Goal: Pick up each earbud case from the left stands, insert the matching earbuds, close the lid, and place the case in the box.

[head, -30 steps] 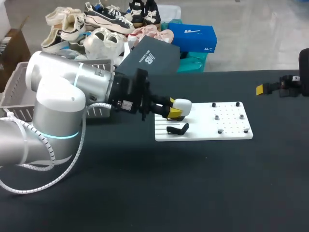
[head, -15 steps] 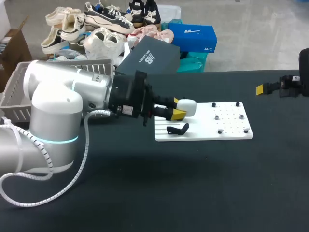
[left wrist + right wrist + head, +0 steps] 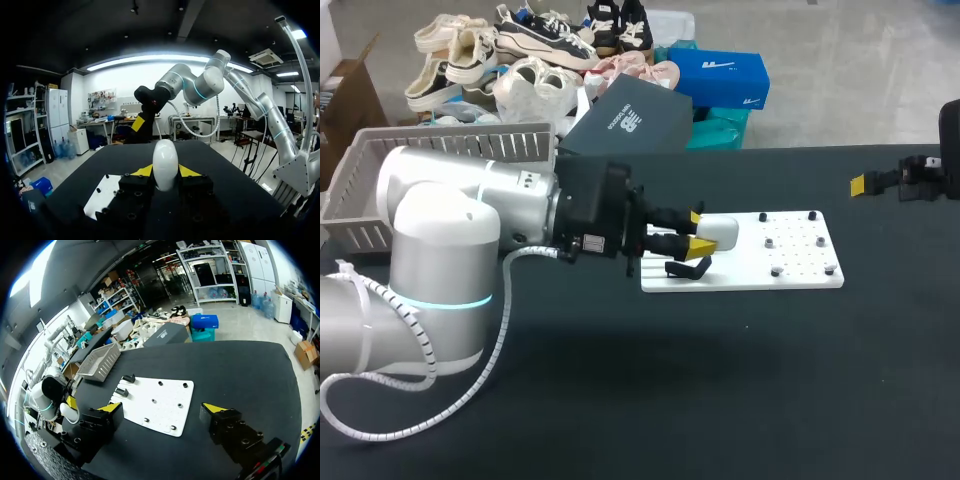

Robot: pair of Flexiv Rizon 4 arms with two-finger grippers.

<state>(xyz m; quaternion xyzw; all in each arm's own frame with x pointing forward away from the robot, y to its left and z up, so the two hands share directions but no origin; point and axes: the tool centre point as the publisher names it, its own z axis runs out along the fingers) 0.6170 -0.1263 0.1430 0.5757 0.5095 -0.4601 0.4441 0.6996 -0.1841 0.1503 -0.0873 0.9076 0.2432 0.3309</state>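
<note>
Head view, left arm (image 3: 470, 230): it is seen coming in from the left side, stretched low over the black table (image 3: 620, 400).
Head view, left gripper (image 3: 700, 238): it is closed on the earbud case (image 3: 722, 231), which is white and is clamped from two sides by the yellow tips.
Head view, earbud case: it is held over the left part of the white board (image 3: 790, 270), just beside a black stand (image 3: 688, 268). The board is not touched.
Head view, grey basket (image 3: 430, 160): it is placed at the far left of the table, behind the left arm.
Left wrist view, earbud case: it is seen upright between the two fingers, and both yellow tips are pressed on its sides.
Left wrist view, right arm (image 3: 200, 85): it is seen across the table, well apart.
Right wrist view, right gripper (image 3: 163, 410): its jaws are spread wide open above the table, and the white board is seen ahead of them.
Right wrist view, black stands: two are seen on the board's end near the grey basket.
Right wrist view, earbud case: it is held by the left gripper beyond that end, well apart from the right gripper.
</note>
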